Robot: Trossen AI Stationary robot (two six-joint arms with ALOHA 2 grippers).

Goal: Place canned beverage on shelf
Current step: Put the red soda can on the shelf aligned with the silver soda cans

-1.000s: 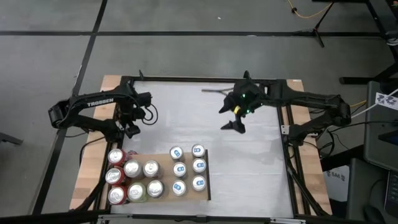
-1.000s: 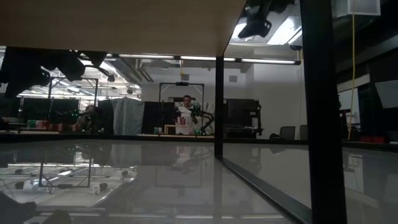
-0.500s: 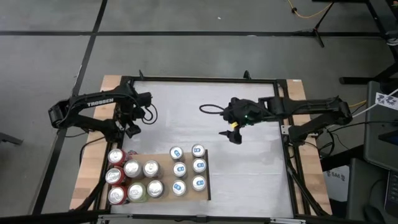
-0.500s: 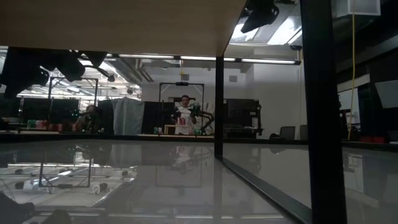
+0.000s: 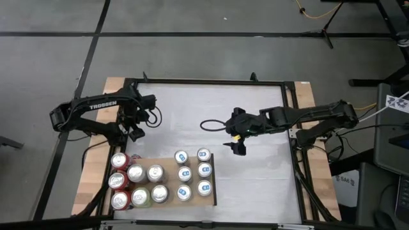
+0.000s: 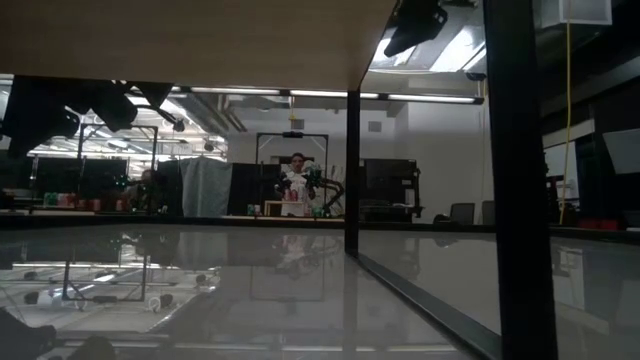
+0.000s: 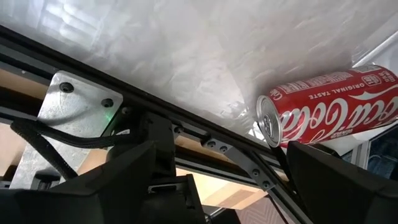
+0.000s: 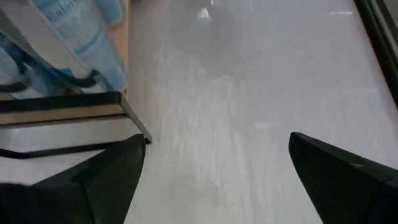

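Several cans stand upright on the light-brown shelf (image 5: 167, 203) at the table's near left: red ones (image 5: 119, 160) at its left, silver-topped ones (image 5: 155, 173) in the middle, blue ones (image 5: 204, 170) at its right by the dark edge strip (image 5: 213, 182). My left gripper (image 5: 135, 132) hovers open just beyond the far red can, which shows ahead of its fingers as a red cola can (image 7: 329, 106). My right gripper (image 5: 239, 148) hangs open over the white table, right of the blue cans (image 8: 81, 37) and the shelf's corner (image 8: 127, 109). Nothing is between either pair of fingers.
A black frame (image 5: 204, 82) runs round the white tabletop, with wooden strips (image 5: 89, 182) along its sides. A black cable loop (image 5: 211, 124) trails from the right arm. Bare white table (image 5: 262, 185) lies right of the shelf. Beyond the table, a person (image 6: 297, 185) stands in the room.
My right gripper has swung from the table's far middle toward the near edge, closing on the shelf's blue cans, sinking slightly and turning as it went. Its fingers have stayed open.
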